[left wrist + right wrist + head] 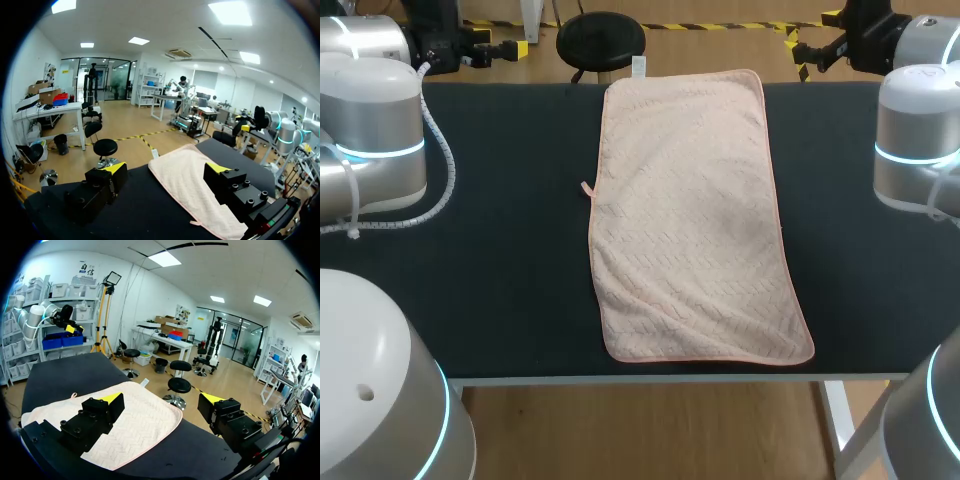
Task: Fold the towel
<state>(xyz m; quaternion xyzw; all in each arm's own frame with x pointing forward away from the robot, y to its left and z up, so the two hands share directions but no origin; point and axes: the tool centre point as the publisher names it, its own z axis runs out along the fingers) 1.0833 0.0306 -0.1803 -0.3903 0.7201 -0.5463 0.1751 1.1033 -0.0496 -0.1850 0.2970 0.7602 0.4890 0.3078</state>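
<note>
While towel lies flat on table, left hand spread wide, empty; right hand likewise.

A pale pink towel lay spread flat on the dark table, reaching from its near edge to its far edge, with a small loop jutting from the left hem. The left arm and right arm stood at either side, clear of the cloth.
</note>
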